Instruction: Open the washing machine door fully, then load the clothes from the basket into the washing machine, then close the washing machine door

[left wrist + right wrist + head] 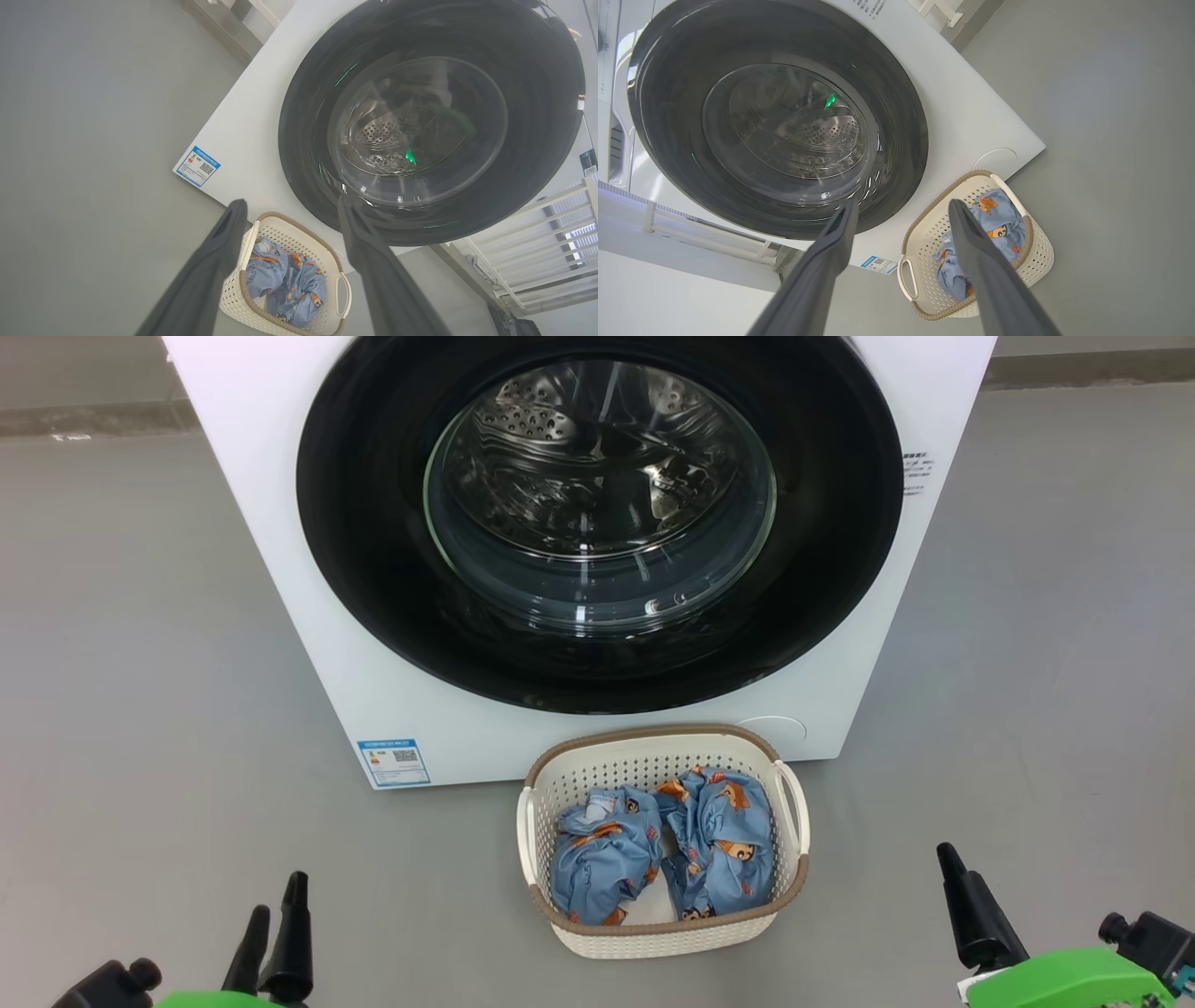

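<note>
Washing machine door (373, 569) closed flush on washing machine (271, 551), basket (653, 735) holding both clothes (607, 859) bundles on floor (140, 709) just in front of washing machine below door, left gripper (292, 204) and right gripper (903, 205) fingers spread, empty, well short of washing machine.

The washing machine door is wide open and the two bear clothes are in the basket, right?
Not quite. The washing machine door is shut, not wide open: the head view shows it flat against the front of the washing machine. The two bear clothes are in the basket, as you said.
</note>
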